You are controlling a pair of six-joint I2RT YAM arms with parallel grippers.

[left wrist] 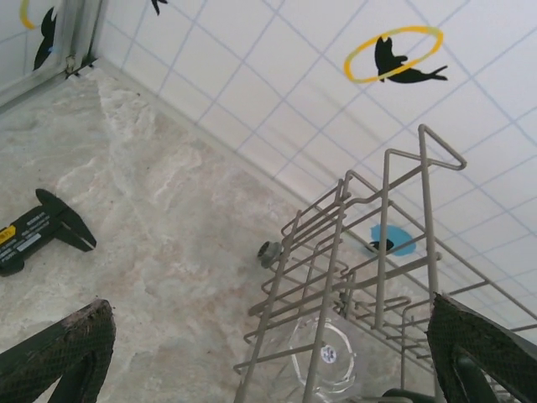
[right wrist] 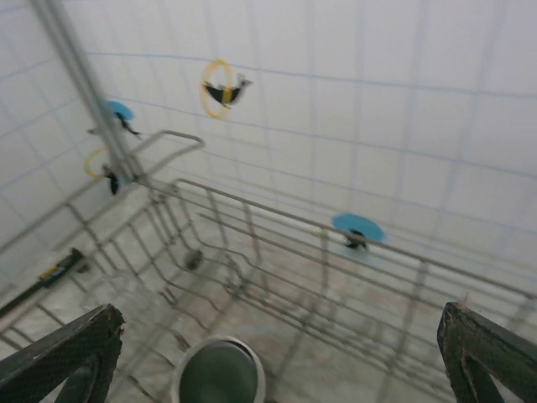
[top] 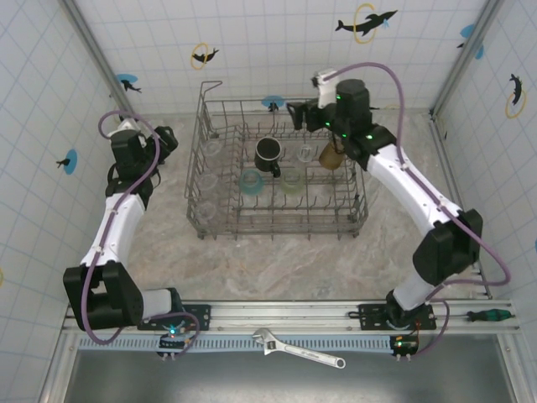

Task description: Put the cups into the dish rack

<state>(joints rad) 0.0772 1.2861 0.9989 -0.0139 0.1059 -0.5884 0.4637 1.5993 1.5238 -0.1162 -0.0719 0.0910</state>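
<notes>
The grey wire dish rack (top: 277, 231) stands mid-table. Inside it are a black mug (top: 268, 154), a pale teal cup (top: 251, 180), a pale green cup (top: 292, 179), an amber tumbler (top: 331, 154) and clear glasses (top: 205, 180) down its left side. My left gripper (top: 164, 138) hangs open just left of the rack, apart from it. In the left wrist view the gripper (left wrist: 268, 369) is empty, with a clear glass (left wrist: 331, 361) behind the rack's wires (left wrist: 386, 193). My right gripper (top: 298, 115) is open over the rack's back rim. In the right wrist view it (right wrist: 277, 361) is empty above the mug (right wrist: 218, 374).
Tiled walls close in the back and both sides. A black and yellow tool (left wrist: 38, 231) lies on the marble tabletop left of the rack. An adjustable wrench (top: 298, 348) rests on the front rail, and a green-handled screwdriver (top: 491, 315) lies at the right.
</notes>
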